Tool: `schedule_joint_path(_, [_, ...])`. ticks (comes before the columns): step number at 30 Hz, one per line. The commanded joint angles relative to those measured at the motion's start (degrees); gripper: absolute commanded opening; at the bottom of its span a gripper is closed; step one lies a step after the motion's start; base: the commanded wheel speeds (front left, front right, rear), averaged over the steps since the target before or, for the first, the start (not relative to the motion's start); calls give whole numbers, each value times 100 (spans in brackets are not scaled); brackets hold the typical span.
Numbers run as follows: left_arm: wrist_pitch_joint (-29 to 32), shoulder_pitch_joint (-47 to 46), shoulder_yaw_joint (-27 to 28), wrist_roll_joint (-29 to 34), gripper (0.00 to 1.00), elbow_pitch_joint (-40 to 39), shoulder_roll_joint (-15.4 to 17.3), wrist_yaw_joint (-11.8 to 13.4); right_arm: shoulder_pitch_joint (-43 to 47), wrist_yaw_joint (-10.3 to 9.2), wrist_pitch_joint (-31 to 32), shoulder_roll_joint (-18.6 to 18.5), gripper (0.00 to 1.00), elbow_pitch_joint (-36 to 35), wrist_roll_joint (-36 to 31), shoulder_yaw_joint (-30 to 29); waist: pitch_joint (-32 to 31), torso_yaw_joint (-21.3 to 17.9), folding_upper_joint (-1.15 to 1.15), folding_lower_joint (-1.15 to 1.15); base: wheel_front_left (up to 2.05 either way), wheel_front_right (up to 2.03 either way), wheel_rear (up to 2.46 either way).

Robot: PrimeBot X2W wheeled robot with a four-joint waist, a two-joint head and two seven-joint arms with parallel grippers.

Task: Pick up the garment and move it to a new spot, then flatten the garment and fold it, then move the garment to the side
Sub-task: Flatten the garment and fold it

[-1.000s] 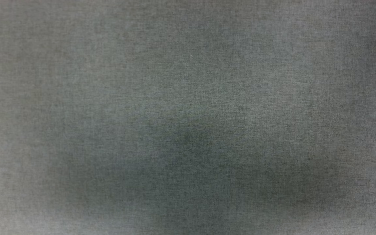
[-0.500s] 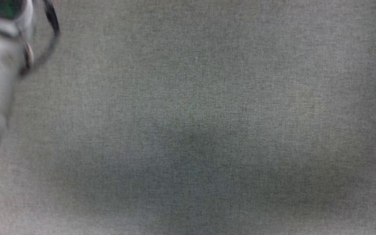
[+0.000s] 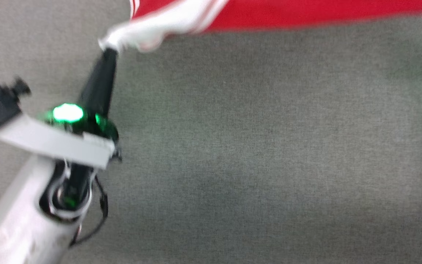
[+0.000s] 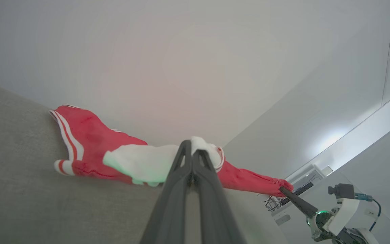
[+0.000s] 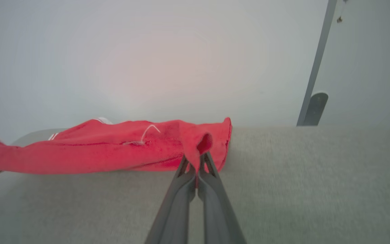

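1. Red knit makes up most of the garment (image 3: pixel 306 13), a jersey with a white sleeve and white-and-red striped trim. It is blurred and runs along the top edge of the head view from upper left to upper right.
2. Grey woven cloth covers the bench (image 3: pixel 255 146), which takes up the rest of that view below the jersey.
3. The left gripper (image 3: pixel 109 52) reaches up from the lower left of the head view. Its 2 dark jaws are closed on the bunched white corner at the upper left, and a green light (image 3: pixel 67 113) glows on its wrist.
4. In the left wrist view those jaws pinch a white fold at frame centre. The red body and a striped edge lie to the left on the bench, and a red strip runs off toward the lower right.
5. The right gripper (image 5: pixel 196 159) has its 2 jaws closed on a puckered red corner at the centre of the right wrist view. From there the cloth extends left as a long creased band.
6. I cannot tell whether the stretched lower edge touches the bench.
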Motion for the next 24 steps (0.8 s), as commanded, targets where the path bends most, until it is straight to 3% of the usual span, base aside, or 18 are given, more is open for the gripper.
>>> schedule_joint_path(1, [3, 330, 39, 102, 0, -132, 32, 1, 413, -9, 146, 25, 0, -287, 4, -173, -313, -2, 0, 0, 0, 0, 0])
schedule_joint_path(11, [3, 2098, 187, 417, 0, -1042, 120, 1, 2302, -9, 1045, 646, 0, -1973, -131, -1079, -756, -53, 0, 0, 0, 0, 0])
schedule_joint_path(18, [3, 2903, 360, 594, 0, -1760, 180, 1, 3164, -9, 1315, 1033, 0, -2822, -104, -1522, -891, -74, 0, 0, 0, 0, 0])
schedule_joint_path(24, [2, 3858, 832, 798, 0, -2373, 217, 22, 3907, -9, 1487, 1331, 0, -3496, -82, -1934, -977, -100, 0, 0, 0, 0, 0])
